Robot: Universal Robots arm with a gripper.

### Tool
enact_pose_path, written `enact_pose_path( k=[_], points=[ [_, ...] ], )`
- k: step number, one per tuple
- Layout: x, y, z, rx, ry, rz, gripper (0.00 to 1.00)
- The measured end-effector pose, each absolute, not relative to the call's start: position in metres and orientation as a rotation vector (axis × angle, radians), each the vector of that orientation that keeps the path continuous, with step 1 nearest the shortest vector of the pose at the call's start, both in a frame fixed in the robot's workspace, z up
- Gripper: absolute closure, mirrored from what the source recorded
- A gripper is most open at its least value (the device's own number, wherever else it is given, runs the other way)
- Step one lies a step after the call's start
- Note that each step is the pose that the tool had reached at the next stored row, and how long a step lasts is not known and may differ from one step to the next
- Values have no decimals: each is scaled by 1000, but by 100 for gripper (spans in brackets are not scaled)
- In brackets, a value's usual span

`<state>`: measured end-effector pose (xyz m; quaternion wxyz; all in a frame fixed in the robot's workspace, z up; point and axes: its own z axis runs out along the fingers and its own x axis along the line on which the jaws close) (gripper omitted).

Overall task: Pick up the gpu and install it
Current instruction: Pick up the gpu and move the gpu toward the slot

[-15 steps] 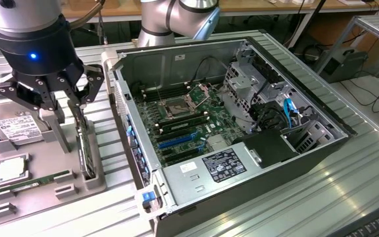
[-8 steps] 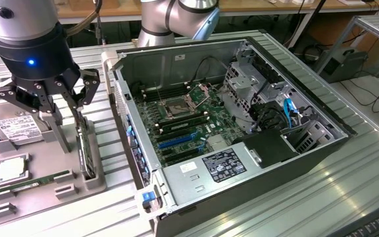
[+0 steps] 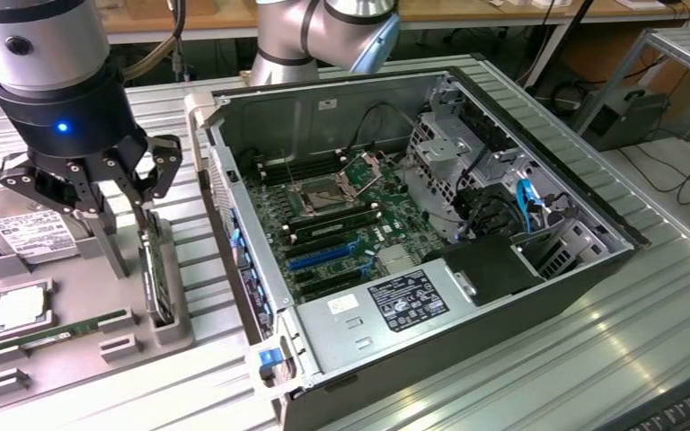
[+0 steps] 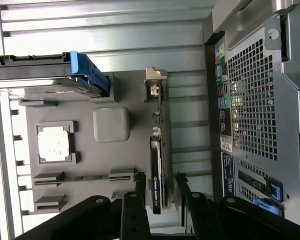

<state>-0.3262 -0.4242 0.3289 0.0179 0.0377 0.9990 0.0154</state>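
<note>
The gpu [image 3: 159, 280] stands on its edge in a slot of the grey fixture tray [image 3: 82, 359], at the exterior view's left beside the open computer case. In the wrist view the gpu [image 4: 157, 175] is edge-on, a thin dark card with its silver bracket [image 4: 155, 85] at the far end. My gripper [image 3: 137, 256] hangs over the card with its jaws open. The two black fingers [image 4: 139, 187] straddle the card's end away from the bracket, with a gap on each side. Nothing is held.
The open computer case [image 3: 489, 269] lies on its side with the motherboard [image 3: 345, 215] and blue slots [image 3: 321, 256] exposed. The tray also carries a hard drive [image 3: 22, 229], a processor [image 3: 19, 310] and a green memory stick [image 3: 57, 334]. The case's rear panel [image 4: 255, 100] is close beside the tray.
</note>
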Motion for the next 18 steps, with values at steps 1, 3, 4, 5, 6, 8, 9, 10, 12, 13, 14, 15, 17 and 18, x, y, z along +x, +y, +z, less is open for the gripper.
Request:
enact_pose_path(
  k=[1,3,4,5,6,8,9,10,12,13,14,15,17,18],
  points=[
    [-326,-424,328,117,3101,48,64],
    [-326,-424,325,117,3095,48,64],
    [-326,-424,324,116,3092,48,64],
    [-326,-424,323,116,3089,48,64],
    [-326,-424,321,116,3088,48,64],
    [-327,-424,316,116,3084,48,64],
    [-328,-424,315,116,3084,48,64],
    [-328,-424,312,116,3083,48,64],
    [-330,-424,308,116,3083,48,64],
    [-330,-424,307,116,3082,48,64],
    [-331,-424,304,116,3081,48,64],
    [-331,-424,302,116,3080,48,64],
    [-332,-424,297,115,3077,49,64],
    [-332,-424,294,115,3075,49,64]
  ],
)
